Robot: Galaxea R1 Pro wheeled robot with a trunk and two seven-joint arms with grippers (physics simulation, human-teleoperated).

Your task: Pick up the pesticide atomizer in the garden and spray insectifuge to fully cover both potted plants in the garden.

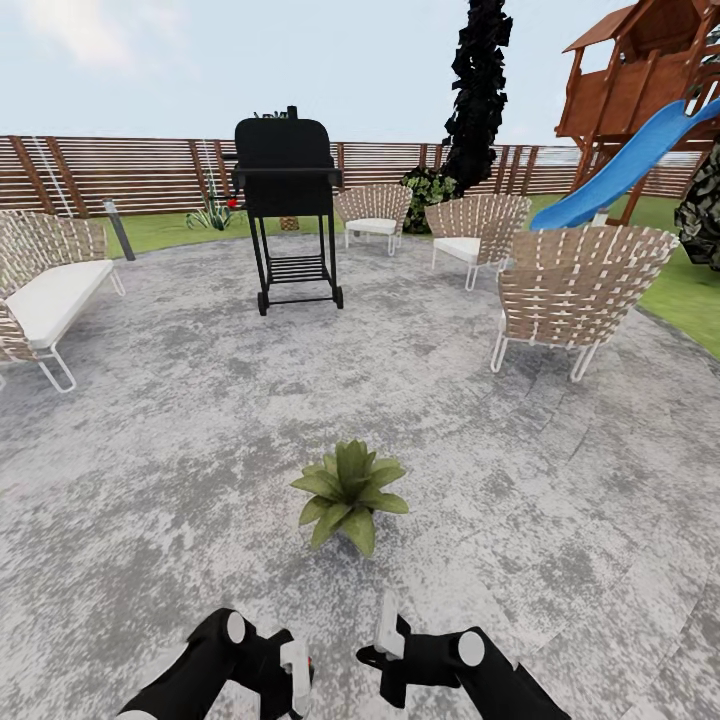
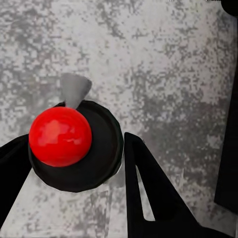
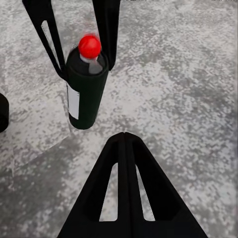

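Note:
A potted plant, a low rosette of pointed green leaves, sits on the grey patio just ahead of my arms; its leaves hide the pot. My left gripper is shut on the pesticide atomizer, a dark bottle with a white label and a red cap, held upright above the paving. In the right wrist view the left gripper's black fingers clamp the bottle's shoulder from both sides. My right gripper hangs beside it with its fingertips pressed together on nothing.
A black grill stands mid-patio beyond the plant. Wicker chairs ring the right and back, and a cushioned sofa stands left. The wooden fence, a blue slide and lawn lie behind.

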